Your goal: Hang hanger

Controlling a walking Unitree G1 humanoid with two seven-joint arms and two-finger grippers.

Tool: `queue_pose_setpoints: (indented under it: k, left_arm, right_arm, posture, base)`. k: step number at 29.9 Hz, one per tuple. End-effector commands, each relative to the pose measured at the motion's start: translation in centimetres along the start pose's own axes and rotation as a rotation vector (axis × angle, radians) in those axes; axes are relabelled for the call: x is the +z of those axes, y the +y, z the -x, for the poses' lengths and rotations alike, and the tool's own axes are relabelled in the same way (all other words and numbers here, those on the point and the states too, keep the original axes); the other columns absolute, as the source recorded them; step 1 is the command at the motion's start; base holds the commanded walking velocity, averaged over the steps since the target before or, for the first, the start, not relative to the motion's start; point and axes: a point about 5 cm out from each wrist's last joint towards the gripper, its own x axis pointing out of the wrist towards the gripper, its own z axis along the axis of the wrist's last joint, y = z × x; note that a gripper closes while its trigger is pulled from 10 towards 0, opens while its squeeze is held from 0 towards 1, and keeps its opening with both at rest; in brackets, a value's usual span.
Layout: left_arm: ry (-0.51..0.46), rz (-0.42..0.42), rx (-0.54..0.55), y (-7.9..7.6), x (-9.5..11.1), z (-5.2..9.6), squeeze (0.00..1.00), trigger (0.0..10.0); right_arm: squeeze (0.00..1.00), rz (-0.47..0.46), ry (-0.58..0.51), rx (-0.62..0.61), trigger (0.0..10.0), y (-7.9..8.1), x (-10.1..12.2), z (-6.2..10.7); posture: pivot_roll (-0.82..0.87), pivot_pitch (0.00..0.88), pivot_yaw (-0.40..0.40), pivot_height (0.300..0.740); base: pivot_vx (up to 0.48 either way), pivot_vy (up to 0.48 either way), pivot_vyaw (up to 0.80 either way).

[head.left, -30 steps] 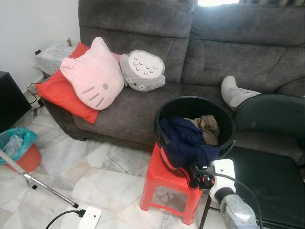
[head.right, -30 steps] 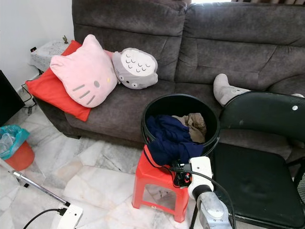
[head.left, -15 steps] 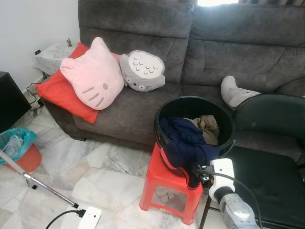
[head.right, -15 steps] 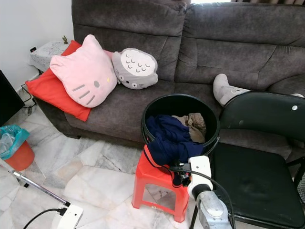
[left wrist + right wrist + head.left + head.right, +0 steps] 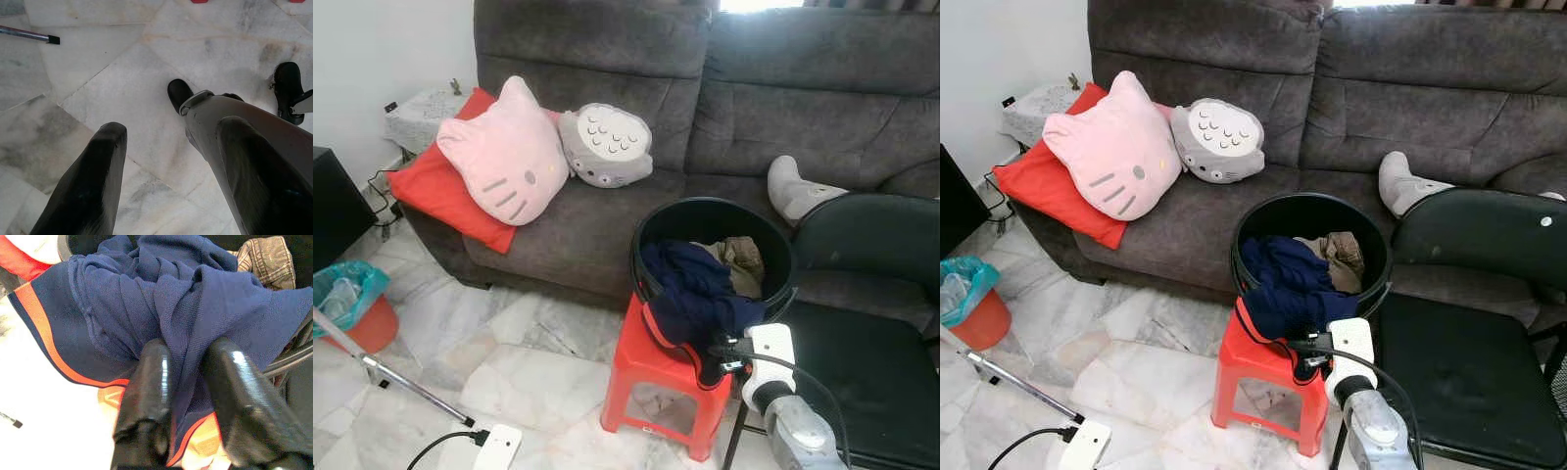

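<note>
A living room: grey sofa (image 5: 724,117) along the back, pale marble floor (image 5: 509,362), and a pink cat cushion (image 5: 504,152) leaning on a red cushion (image 5: 426,191) beside a grey owl-like plush (image 5: 605,145). In the head views, a black bucket (image 5: 651,230) sits on a red stool (image 5: 656,377), raised to arm height, with a navy garment (image 5: 700,294) spilling over its rim and brown clothing (image 5: 739,257) behind it. A dark chair (image 5: 871,362) stands just beside. The right gripper (image 5: 717,360) reaches in at the bucket's front edge, right where that cloth hangs.

Left wrist view now: the left gripper (image 5: 166,161) hangs idle over the floor, fingers spread apart, holding nothing.

Right wrist view: the two black fingers (image 5: 146,382) pinch a fold of the navy garment, orange trim (image 5: 49,345) below, apparently to lift it out. I can make out no hanger here.
</note>
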Motion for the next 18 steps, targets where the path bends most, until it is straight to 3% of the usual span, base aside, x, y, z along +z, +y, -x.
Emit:
queue_pose_setpoints:
  k: [1,18]
  left_arm:
    - [0.016,-0.014,0.002,0.1,-0.3,0.0,0.00,10.0]
    - [0.015,-0.015,0.004,0.1,-0.2,0.0,0.00,10.0]
  right_arm:
    - [0.00,0.005,-0.035,-0.001,0.0,-0.1,1.0,-0.2]
    - [0.00,0.017,-0.231,-0.035,0.0,-0.5,5.8,-1.0]
  posture:
    - [-0.09,0.000,0.008,0.740]
    - [-0.09,0.000,0.007,0.740]
  base:
    - [0.000,0.000,0.00]
    - [0.000,0.000,0.00]
